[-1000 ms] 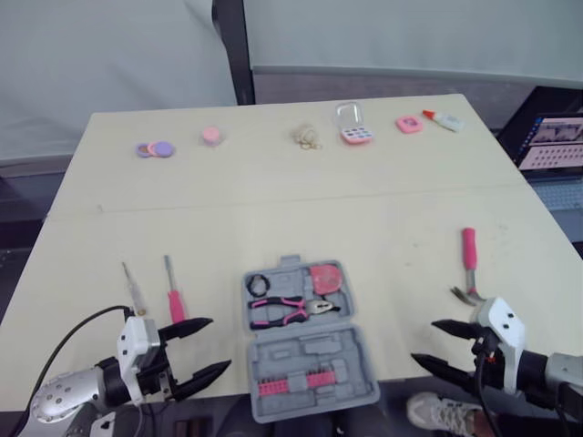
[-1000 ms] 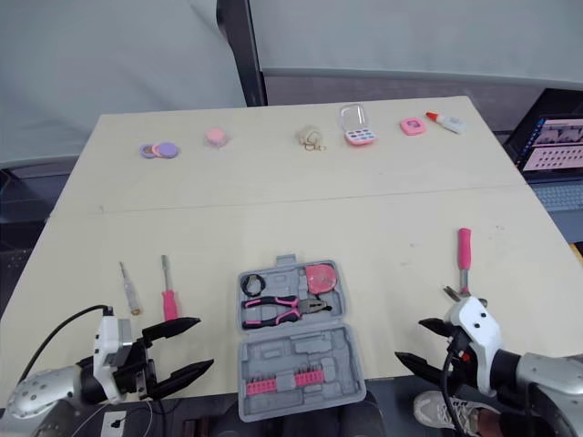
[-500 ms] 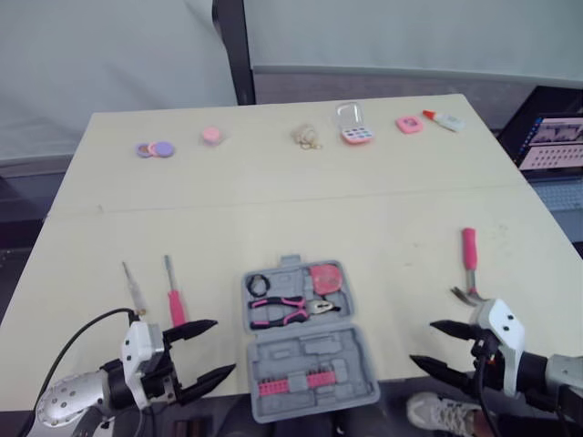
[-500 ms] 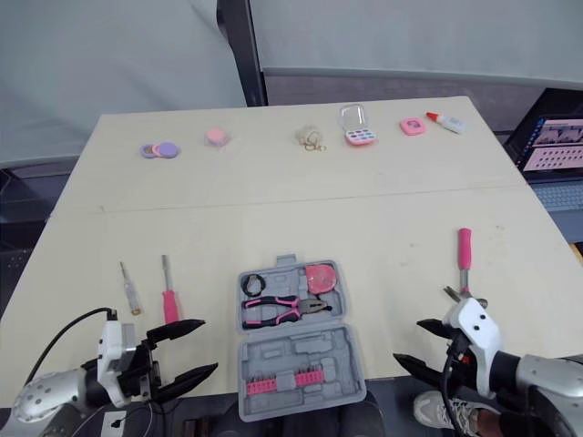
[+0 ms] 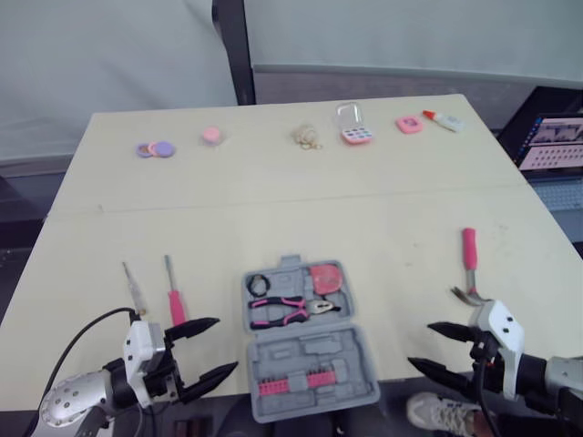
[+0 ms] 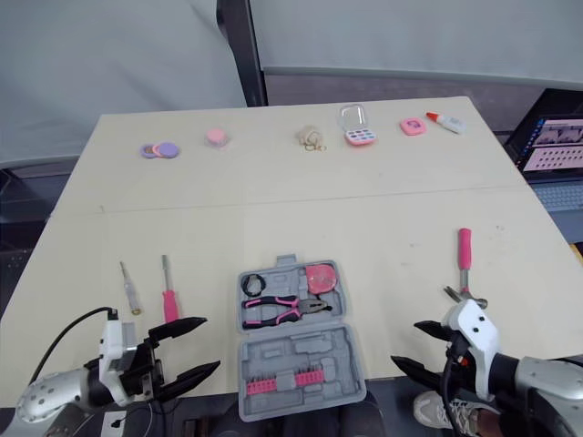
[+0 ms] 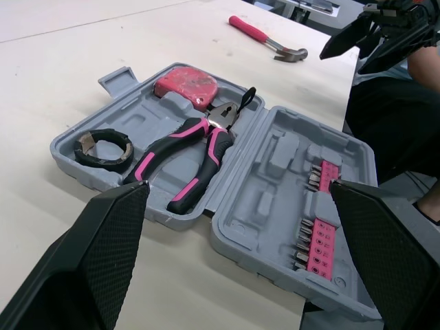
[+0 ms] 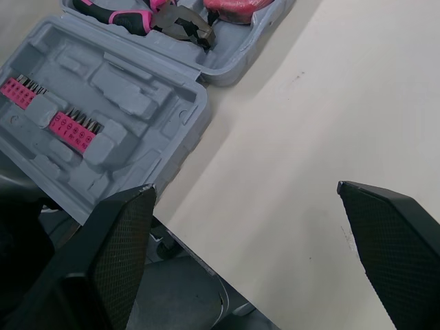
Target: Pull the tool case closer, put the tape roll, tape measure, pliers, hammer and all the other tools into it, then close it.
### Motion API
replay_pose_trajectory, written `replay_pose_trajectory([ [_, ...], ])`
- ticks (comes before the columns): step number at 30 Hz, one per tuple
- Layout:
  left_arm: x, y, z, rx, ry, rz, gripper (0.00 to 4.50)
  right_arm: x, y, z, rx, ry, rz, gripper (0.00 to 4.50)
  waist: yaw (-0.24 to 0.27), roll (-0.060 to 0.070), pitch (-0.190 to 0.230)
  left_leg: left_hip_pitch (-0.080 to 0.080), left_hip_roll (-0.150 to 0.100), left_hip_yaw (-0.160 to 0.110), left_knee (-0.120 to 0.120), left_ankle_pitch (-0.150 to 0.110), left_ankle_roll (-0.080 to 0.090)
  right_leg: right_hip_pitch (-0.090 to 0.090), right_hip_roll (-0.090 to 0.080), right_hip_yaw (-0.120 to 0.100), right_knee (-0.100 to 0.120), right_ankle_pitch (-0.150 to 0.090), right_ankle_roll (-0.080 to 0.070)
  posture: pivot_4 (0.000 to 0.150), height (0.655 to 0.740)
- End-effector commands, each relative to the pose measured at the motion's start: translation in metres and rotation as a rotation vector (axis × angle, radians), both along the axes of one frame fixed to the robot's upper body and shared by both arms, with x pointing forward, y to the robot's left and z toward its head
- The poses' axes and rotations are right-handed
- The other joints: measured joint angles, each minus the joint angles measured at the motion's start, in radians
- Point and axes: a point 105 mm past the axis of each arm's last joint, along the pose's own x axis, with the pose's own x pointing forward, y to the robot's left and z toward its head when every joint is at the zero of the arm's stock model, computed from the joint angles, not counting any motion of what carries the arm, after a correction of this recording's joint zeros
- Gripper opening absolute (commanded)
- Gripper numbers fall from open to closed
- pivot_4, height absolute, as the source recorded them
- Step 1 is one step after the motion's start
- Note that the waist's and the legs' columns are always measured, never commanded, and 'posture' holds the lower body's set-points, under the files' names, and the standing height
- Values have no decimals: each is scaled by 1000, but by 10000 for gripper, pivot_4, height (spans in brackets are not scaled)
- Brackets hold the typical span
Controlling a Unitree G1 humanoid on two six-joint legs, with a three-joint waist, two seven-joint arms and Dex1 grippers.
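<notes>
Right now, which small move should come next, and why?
Probably move the right gripper forward over the hammer. The gripper is open and empty, and the hammer lies on the table just ahead of it, outside the case, while the pliers, tape roll and tape measure already sit inside.

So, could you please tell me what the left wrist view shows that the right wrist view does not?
Left wrist view adds the tape roll in the tool case, plus the hammer beyond it. Right wrist view adds just what looks like floor under the table edge. Both share the pliers, red tape measure and pink bit rack.
</notes>
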Motion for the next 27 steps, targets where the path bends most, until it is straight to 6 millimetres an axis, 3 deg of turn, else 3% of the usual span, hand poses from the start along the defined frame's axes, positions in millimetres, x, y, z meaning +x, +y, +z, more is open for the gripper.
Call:
replay_pose_trajectory([
  [1,-4,1,3,-16,-22,-5,45000,0,3,9,-3,-32,22,44566,0,0,0,0,0,0,0,0,0,0,0,0,0,0,0,1500,7400],
  [20,4,4,7,48,-127,61,45000,-3,3,7,-2,-18,22,44566,0,0,0,0,0,0,0,0,0,0,0,0,0,0,0,1500,7400],
  [27,2,14,14,58,-137,63,45000,-7,4,6,-2,-7,41,44566,0,0,0,0,-1,0,0,0,0,0,0,0,1,0,0,1500,7400],
])
